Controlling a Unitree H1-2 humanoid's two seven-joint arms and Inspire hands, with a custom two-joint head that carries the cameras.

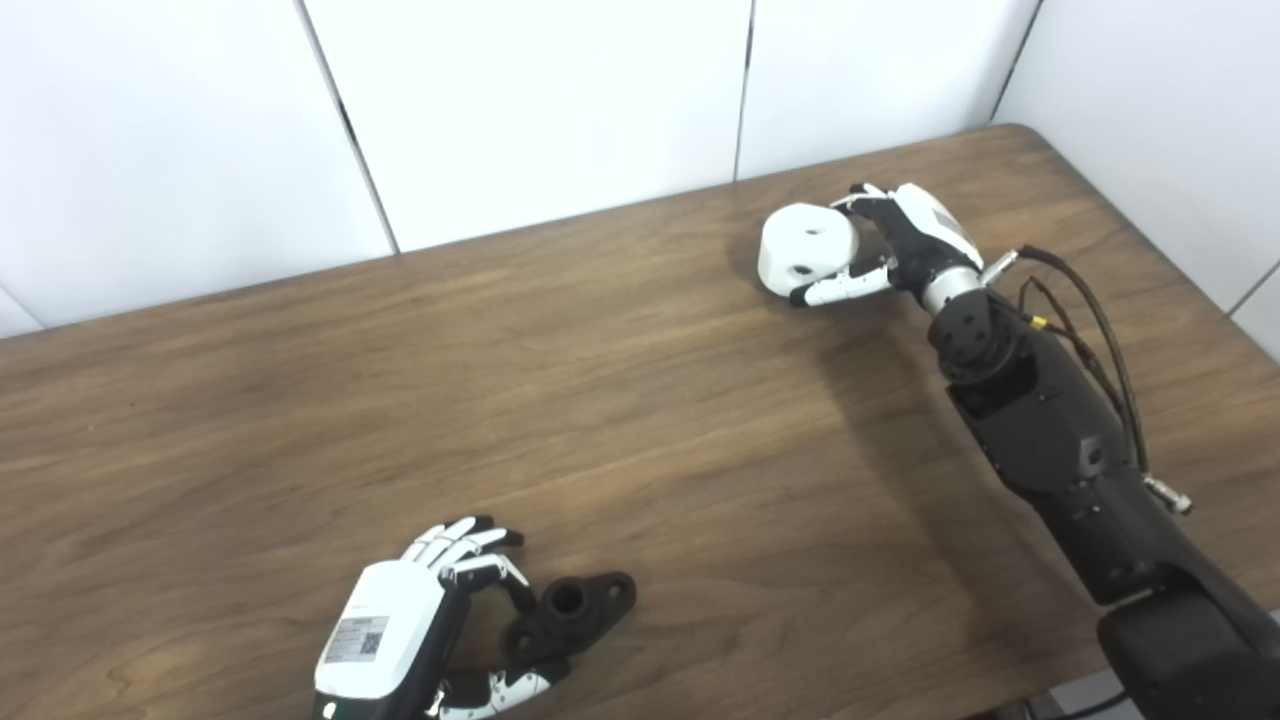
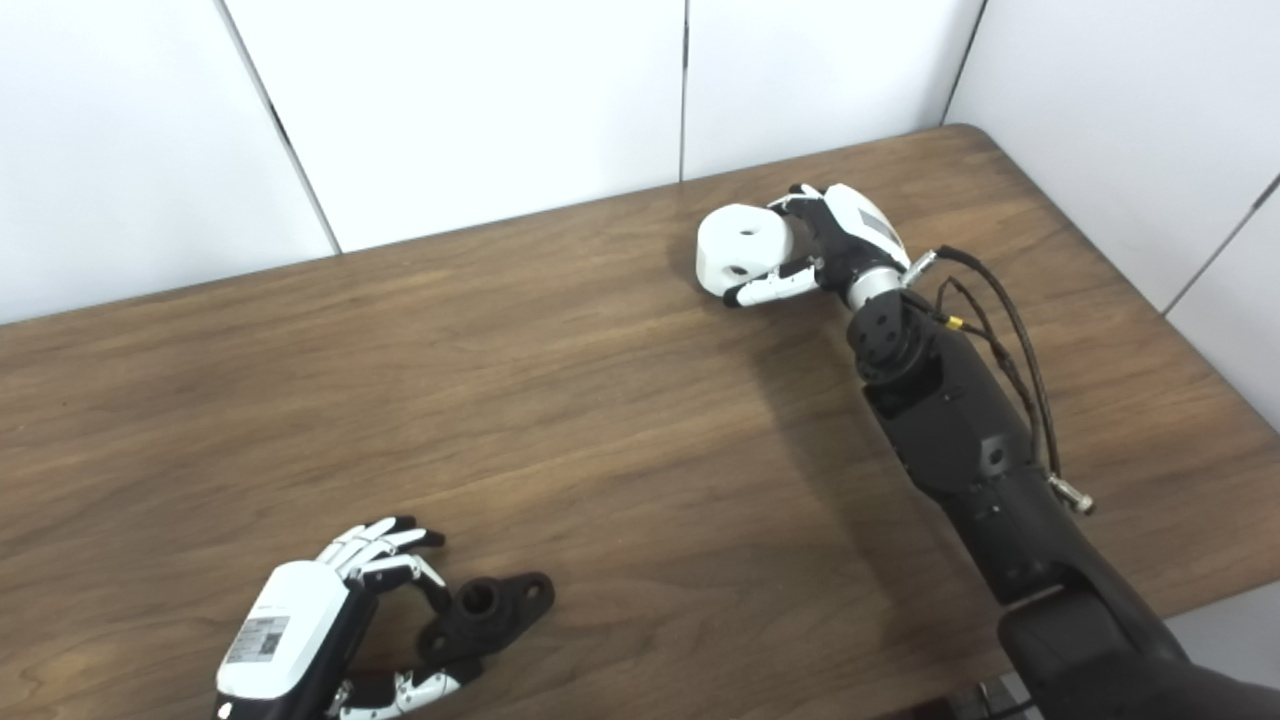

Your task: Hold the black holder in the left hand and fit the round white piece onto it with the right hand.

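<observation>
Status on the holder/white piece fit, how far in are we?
Early. Nothing is fitted yet. The right hand is closing around the white piece at the far right of the table. The left hand is around the black holder, which appears to rest on the table near the front edge. Left: lift the holder, bring the parts together and seat the white piece.

Black holder [image 1: 570, 620] on wooden table [image 1: 620, 400]
</observation>
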